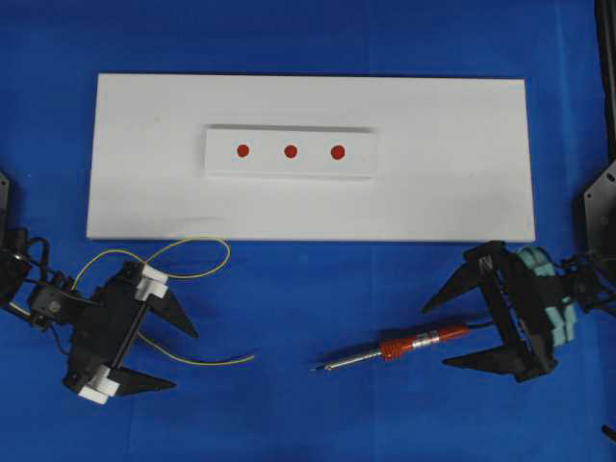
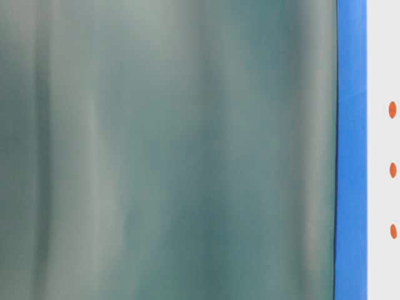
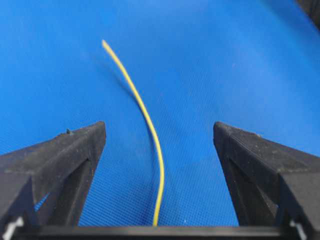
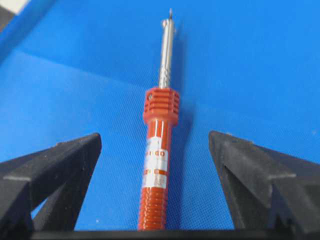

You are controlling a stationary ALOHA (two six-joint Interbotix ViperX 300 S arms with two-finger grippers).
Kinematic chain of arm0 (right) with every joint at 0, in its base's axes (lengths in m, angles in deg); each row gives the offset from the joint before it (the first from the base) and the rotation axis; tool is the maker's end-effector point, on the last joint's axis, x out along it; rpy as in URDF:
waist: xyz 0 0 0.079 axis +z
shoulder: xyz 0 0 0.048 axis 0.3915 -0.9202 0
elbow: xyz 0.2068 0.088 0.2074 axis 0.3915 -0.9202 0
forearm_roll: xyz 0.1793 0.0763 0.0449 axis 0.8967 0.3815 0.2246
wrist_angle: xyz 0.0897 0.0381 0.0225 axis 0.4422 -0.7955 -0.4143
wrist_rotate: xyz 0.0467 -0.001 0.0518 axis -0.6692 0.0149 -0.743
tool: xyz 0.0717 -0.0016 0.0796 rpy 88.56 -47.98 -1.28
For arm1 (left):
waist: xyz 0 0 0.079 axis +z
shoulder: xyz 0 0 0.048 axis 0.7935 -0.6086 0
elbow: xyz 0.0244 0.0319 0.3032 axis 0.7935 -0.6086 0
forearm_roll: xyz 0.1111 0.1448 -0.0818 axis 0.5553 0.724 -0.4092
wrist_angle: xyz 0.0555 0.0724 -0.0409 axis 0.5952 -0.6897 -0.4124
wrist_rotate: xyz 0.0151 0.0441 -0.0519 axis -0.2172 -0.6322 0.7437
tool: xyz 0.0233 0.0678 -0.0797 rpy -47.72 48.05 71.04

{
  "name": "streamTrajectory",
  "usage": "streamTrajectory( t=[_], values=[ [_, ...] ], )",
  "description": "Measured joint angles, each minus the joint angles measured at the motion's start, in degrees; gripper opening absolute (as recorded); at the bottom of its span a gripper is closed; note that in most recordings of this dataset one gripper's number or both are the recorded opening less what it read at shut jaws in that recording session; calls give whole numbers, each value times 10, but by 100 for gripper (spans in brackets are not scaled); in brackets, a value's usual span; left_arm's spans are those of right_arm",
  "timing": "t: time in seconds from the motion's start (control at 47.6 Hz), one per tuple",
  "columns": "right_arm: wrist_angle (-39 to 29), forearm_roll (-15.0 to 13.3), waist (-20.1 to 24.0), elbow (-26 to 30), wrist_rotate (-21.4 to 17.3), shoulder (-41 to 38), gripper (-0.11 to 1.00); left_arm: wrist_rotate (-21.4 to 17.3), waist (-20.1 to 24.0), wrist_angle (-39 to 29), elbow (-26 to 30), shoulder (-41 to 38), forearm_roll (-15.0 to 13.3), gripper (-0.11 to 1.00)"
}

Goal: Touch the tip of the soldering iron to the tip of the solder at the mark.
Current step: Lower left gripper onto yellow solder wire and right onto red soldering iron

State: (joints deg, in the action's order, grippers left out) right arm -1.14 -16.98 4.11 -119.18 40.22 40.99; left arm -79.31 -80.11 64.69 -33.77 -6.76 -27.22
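Nothing of the task is done yet: soldering iron and solder both lie loose on the blue bench, well apart, neither near the three red marks on the white board. Left to do: both pickups, carry to a mark, tip contact. Left pincer stands wide, straddling the yellow wire without gripping it. Right pincer is wide too, its jaws on either side of the iron's red handle, apparently not touching. Table-level view is mostly blocked.
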Motion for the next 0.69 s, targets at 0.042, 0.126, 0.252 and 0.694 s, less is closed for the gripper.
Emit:
streamTrajectory(
  t=[0.042, 0.126, 0.252, 0.694],
  values=[
    [2, 3, 0, 4, 0, -17, 90, 5, 0, 0, 1, -16, -1, 83],
    [8, 7, 0, 12, 0, -44, 89, 11, 1, 2, 6, -39, -2, 83],
    [19, 9, 4, 25, 0, -69, 85, 11, -1, 5, 19, -63, -2, 82],
    [56, 9, 5, 57, 4, -157, 26, 11, 3, -4, 27, -85, -4, 21]
  ],
)
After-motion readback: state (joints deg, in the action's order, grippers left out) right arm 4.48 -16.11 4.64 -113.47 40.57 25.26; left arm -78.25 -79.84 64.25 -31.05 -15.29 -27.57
